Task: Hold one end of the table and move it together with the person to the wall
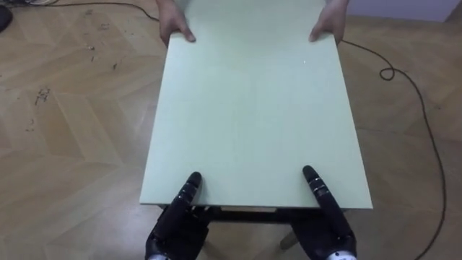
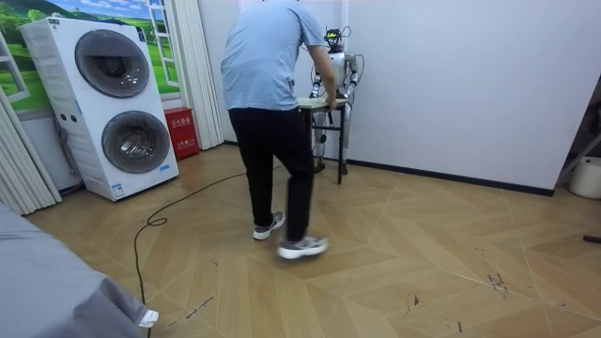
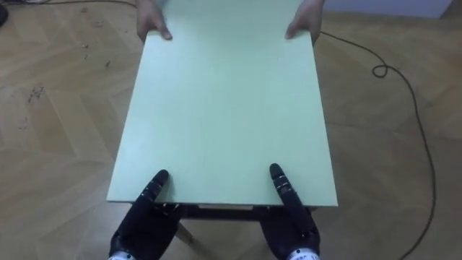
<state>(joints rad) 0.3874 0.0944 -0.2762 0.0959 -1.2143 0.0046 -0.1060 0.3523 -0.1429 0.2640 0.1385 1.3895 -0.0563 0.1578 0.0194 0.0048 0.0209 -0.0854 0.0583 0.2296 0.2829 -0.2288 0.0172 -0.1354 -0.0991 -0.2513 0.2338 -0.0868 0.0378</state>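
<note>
A pale green table [image 1: 253, 108] stretches away from me over the wooden floor. My left hand [image 1: 177, 217] grips its near edge at the left, thumb on top and fingers underneath. My right hand [image 1: 325, 217] holds the near edge at the right in the same way. At the far end a person's two hands [image 1: 177, 29] clasp the far corners. In the room view the person [image 2: 272, 103] stands with their back to the camera, mid-step, between the camera and the table [image 2: 319, 103]. I stand behind the table close to the white wall.
A dark cable [image 1: 404, 79] loops over the floor to the right of the table. Two stacked washing machines [image 2: 103, 103] and a red box [image 2: 180, 131] stand at the room view's left. The same cable [image 2: 150, 225] runs across the parquet there.
</note>
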